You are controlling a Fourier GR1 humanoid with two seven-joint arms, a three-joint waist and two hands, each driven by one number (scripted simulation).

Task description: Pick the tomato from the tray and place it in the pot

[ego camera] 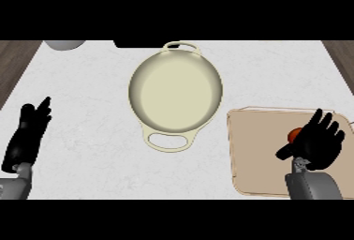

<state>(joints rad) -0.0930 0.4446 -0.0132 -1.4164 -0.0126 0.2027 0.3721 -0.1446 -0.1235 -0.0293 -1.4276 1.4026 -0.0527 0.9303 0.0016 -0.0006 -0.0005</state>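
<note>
A red tomato (294,134) lies on the tan tray (256,154) at the right, mostly hidden behind my right hand (319,143). That hand hovers over the tomato with fingers spread and thumb out to the left, open and not closed on it. The cream oval pot (175,91), with a handle at each end, sits at the centre of the white counter, nothing inside it. My left hand (27,136) rests at the far left edge, fingers straight and pointing up, holding nothing.
A grey rounded object (65,44) shows at the top left edge. A dark object (138,44) lies just behind the pot. Dark wood shows beyond the counter's left and right top corners.
</note>
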